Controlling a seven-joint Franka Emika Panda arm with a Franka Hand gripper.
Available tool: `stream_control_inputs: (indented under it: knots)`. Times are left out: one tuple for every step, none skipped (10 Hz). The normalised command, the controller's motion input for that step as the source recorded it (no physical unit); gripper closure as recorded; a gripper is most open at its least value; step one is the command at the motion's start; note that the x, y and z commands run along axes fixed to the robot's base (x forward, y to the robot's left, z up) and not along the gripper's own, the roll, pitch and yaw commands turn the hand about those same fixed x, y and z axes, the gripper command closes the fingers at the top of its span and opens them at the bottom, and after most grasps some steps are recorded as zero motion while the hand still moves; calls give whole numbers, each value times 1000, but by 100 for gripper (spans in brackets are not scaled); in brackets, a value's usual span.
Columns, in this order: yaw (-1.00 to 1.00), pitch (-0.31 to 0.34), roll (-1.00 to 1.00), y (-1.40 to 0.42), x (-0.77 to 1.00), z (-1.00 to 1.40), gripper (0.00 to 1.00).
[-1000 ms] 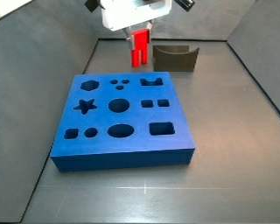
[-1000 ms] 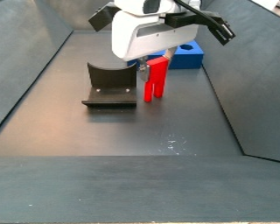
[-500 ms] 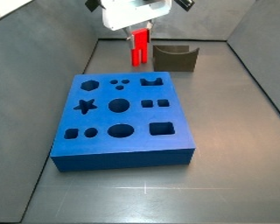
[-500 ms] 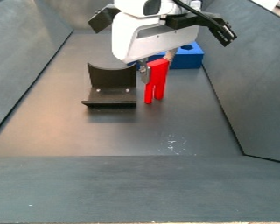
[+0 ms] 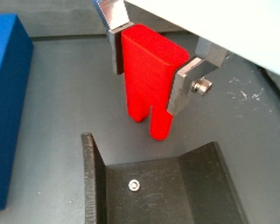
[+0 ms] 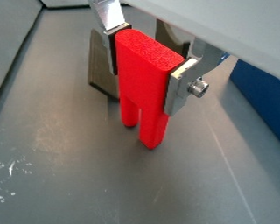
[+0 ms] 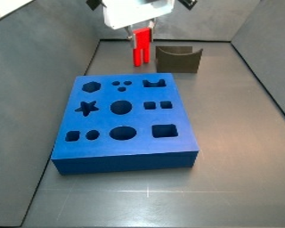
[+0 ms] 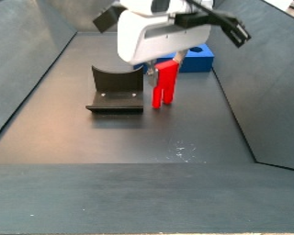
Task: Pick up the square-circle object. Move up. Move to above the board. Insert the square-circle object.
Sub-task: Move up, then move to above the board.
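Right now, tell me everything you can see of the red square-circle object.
The square-circle object is a tall, bright red rectangular block, matte like plastic or foam, with a notched bottom forming two short prongs. It stands upright, prongs down, on or just above the grey floor; contact there cannot be told. The gripper straddles its upper part, silver fingers flat against opposite faces. In a side view it sits behind the blue board, apart from it and beside the dark fixture.

Red block held upright at the gripper

We see the gripper (image 8: 165, 62) under its white housing, closed on the top of the square-circle object (image 8: 164, 84), which stands upright beside the fixture (image 8: 117, 89), with the board (image 8: 200, 59) partly hidden behind.
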Motion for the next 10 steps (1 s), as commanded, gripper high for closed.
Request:
stream_control_inputs:
  knots:
    - [16, 11, 8, 9, -27, 729, 100]
    - [11, 17, 20, 10, -27, 594, 100]
    - [3, 25, 37, 6, -26, 382, 100]
    - [1, 32, 49, 3, -24, 214, 100]
    - [-126, -136, -134, -34, 20, 1000, 100]
    - [-127, -129, -130, -37, 23, 1000, 100]
    - [-98, -73, -126, -29, 2, 1000, 100]
    - [-72, -40, -117, -24, 1, 1000, 100]
    - [-54, -10, -104, -19, 0, 1000, 100]
    - [-43, 10, -89, -11, 1, 1000, 100]
